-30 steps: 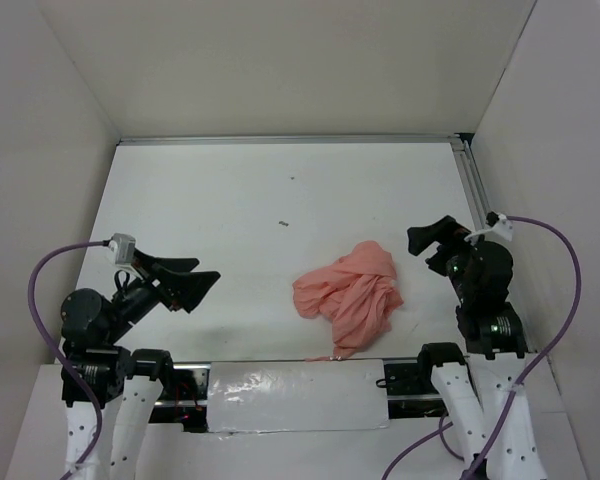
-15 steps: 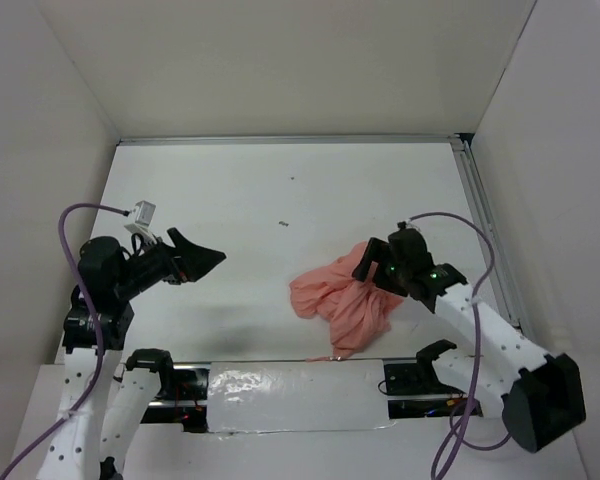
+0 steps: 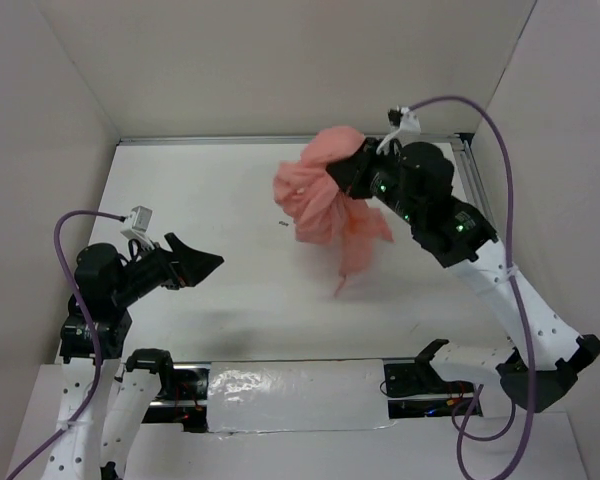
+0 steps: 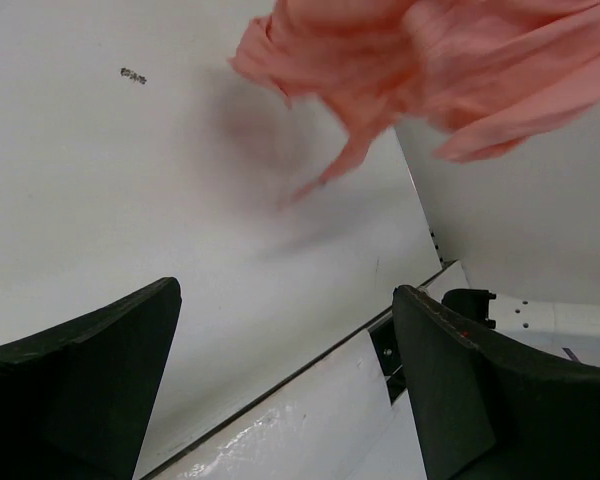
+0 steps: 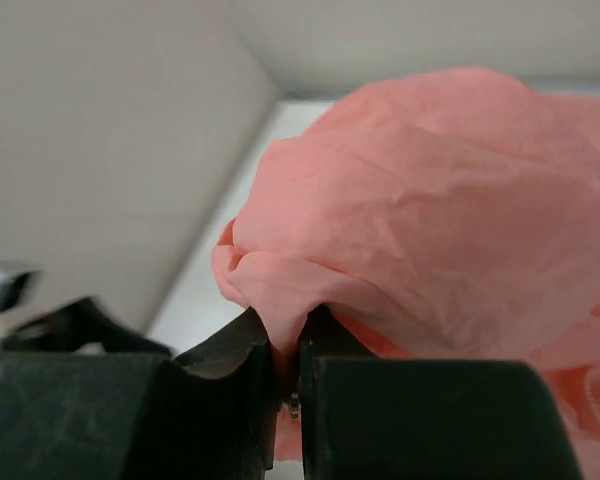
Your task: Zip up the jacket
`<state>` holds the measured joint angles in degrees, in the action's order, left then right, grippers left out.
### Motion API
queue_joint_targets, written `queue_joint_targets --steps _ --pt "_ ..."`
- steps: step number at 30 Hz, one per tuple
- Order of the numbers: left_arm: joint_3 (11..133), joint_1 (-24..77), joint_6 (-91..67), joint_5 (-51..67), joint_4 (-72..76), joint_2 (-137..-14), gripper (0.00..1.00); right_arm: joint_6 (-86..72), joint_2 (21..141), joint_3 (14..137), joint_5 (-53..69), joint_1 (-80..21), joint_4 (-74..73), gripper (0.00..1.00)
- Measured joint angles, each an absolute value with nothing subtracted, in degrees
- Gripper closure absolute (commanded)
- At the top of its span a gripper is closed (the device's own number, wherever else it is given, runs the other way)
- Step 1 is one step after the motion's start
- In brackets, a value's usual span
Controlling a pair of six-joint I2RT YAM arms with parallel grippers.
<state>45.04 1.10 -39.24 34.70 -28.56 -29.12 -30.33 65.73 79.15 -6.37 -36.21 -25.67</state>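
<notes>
Crumpled salmon-pink fabric jacket [image 3: 318,197] hangs vertically from the right gripper [image 3: 347,176] clenched on it, well beyond the released left gripper [image 3: 202,264]

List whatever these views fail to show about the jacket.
Top view: the jacket hangs bunched from the right gripper; folds hide its zipper, hood and sleeves.
Right wrist view: fabric fills much of the right side of the frame; a tiny glint below the pinch is too small to identify.
Left wrist view: the jacket is blurred and cut off by the top edge.
</notes>
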Motion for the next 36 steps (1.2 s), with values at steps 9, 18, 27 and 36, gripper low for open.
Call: queue_joint_targets --steps 9,18,27,36 --pt "45.91 1.1 -39.48 31.22 -31.7 -29.21 0.01 -26.65 66.46 85.17 -4.27 -39.42 -22.46 0.51" --pt "47.44 1.1 -41.15 26.81 -33.47 -33.82 0.01 -38.04 55.05 50.04 -16.93 -24.4 -38.24 0.0" --pt "48.07 1.85 -42.3 25.93 -28.49 -57.78 0.01 -34.7 54.83 50.19 -14.26 -23.46 -35.83 0.0" --pt "68.75 6.85 -40.25 24.32 -23.33 -87.33 0.01 -28.58 77.93 65.98 -9.85 -23.99 -29.15 0.0"
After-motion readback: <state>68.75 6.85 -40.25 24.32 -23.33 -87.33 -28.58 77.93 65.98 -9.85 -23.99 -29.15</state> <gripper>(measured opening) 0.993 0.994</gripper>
